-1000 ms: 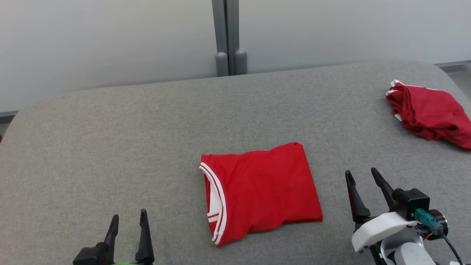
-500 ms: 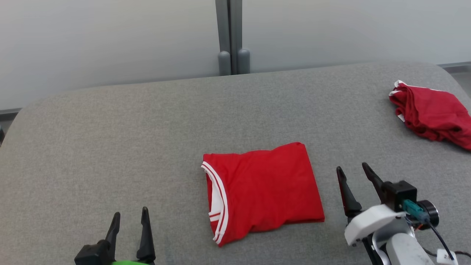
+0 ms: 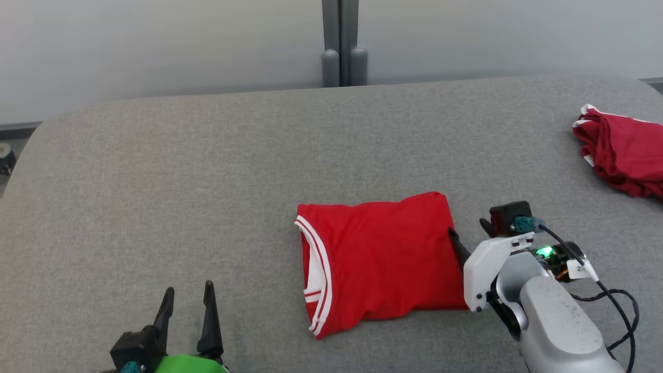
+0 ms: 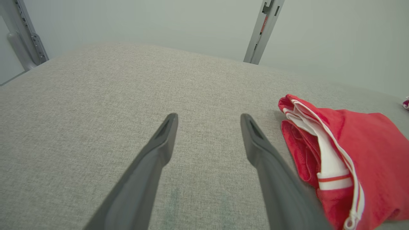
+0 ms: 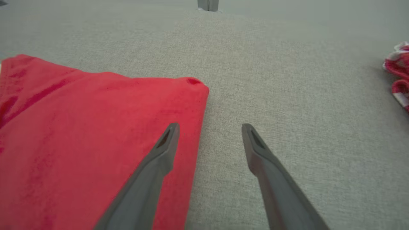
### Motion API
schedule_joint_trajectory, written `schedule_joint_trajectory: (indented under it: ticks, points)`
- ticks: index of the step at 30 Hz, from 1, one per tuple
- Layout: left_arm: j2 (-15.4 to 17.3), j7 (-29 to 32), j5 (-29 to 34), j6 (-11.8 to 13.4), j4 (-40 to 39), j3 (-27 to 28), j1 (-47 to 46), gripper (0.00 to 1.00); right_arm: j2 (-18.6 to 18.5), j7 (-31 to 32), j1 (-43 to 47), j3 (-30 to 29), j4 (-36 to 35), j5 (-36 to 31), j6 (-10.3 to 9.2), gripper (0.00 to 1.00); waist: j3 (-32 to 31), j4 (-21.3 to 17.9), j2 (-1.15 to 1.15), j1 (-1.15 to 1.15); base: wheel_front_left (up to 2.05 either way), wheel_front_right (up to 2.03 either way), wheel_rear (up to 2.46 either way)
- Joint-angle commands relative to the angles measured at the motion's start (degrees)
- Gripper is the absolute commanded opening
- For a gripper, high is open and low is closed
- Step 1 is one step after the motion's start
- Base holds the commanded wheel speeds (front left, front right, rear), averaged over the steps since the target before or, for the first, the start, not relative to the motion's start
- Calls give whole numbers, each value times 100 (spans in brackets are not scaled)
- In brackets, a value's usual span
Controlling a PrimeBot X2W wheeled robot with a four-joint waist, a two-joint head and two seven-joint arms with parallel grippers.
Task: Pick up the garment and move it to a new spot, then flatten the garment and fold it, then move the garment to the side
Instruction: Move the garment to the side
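One spread right claw [image 5: 210, 126] straddles edge of folded garment [image 5: 96, 134]

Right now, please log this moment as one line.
folded garment: flat, not held | right gripper: open, over its right edge | left gripper: open, away

Garment [image 3: 383, 259] corner behind right end effector [image 3: 466, 227]

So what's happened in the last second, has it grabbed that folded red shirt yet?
Not yet. The right pincer moved in to the folded red shirt's right edge, open, one finger over the cloth, the other over the grey table. Nothing was grabbed or released. The camera shifted slightly too. The shirt, the open left pincer and the other red garment stayed put.
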Motion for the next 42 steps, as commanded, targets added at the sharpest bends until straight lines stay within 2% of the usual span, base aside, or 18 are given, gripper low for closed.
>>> schedule_joint_trajectory:
  ticks: [1,6,11,12,14,15,16,21,25,33,42]
  points:
    - [11,1,-57,16,5,6,-101,100,-18,176,-76,109,138,199,-3,100,119,138,0,0,0,0,0]
    - [11,1,-43,-7,58,9,-182,100,-89,629,-301,445,611,630,-3,100,220,264,0,0,0,0,0]
    - [11,1,4,-13,92,14,-218,100,-117,638,-501,675,1022,780,-3,100,272,330,0,0,0,0,0]
    - [11,1,17,-16,98,14,-227,100,-112,612,-533,714,1098,825,-3,57,276,336,0,0,0,0,0]
    - [11,1,33,-21,99,24,-230,100,-94,562,-585,801,1218,910,-3,23,274,333,0,0,0,0,0]
    - [11,1,54,-30,102,25,-232,100,-90,548,-615,833,1265,940,-3,23,274,325,0,0,0,0,0]
    - [11,1,81,-44,99,23,-244,100,-84,518,-652,878,1320,975,-3,0,275,310,0,0,0,0,0]
    - [11,0,159,-78,56,-16,-287,100,-199,239,-936,965,1448,1010,-8,0,297,127,0,0,0,0,0]
    - [11,1,192,-94,-8,-26,-328,100,-406,45,-1141,987,1509,929,-7,0,360,-192,0,0,0,0,0]
    - [14,1,280,-114,-191,-34,-469,100,-908,-139,-1525,821,1518,705,-7,0,601,-1214,0,0,0,0,0]
    - [91,1,511,-214,-160,-102,-789,100,-984,-285,-1882,531,1388,615,-7,0,1040,-2317,0,0,0,0,0]
